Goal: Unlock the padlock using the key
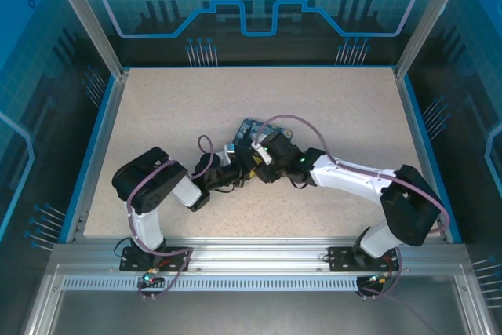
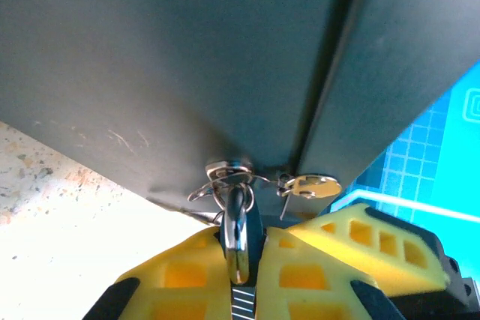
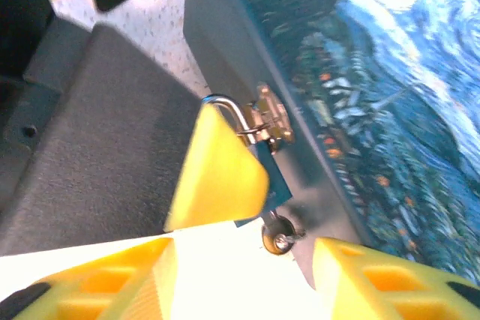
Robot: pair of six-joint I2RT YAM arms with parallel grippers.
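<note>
My left gripper [image 2: 241,260] is shut on the padlock [image 2: 238,234], a small dark body whose silver shackle runs through the hasp [image 2: 229,171] on the grey side of the Starry Night box [image 1: 249,127]. In the right wrist view the padlock's bluish body [image 3: 271,185] peeks out from behind a yellow left finger [image 3: 221,174]. The key [image 3: 277,236] hangs at the padlock's lower end and appears to sit in it; its golden head [image 2: 311,185] also shows beside the hasp. My right gripper [image 3: 244,275] is open, its fingers on either side of the key and not touching it.
The box lies in the middle of the speckled table [image 1: 157,107], with both wrists crowded against its near side. Blue rails [image 1: 94,147] edge the table. The painted lid [image 3: 390,73] fills the right of the right wrist view.
</note>
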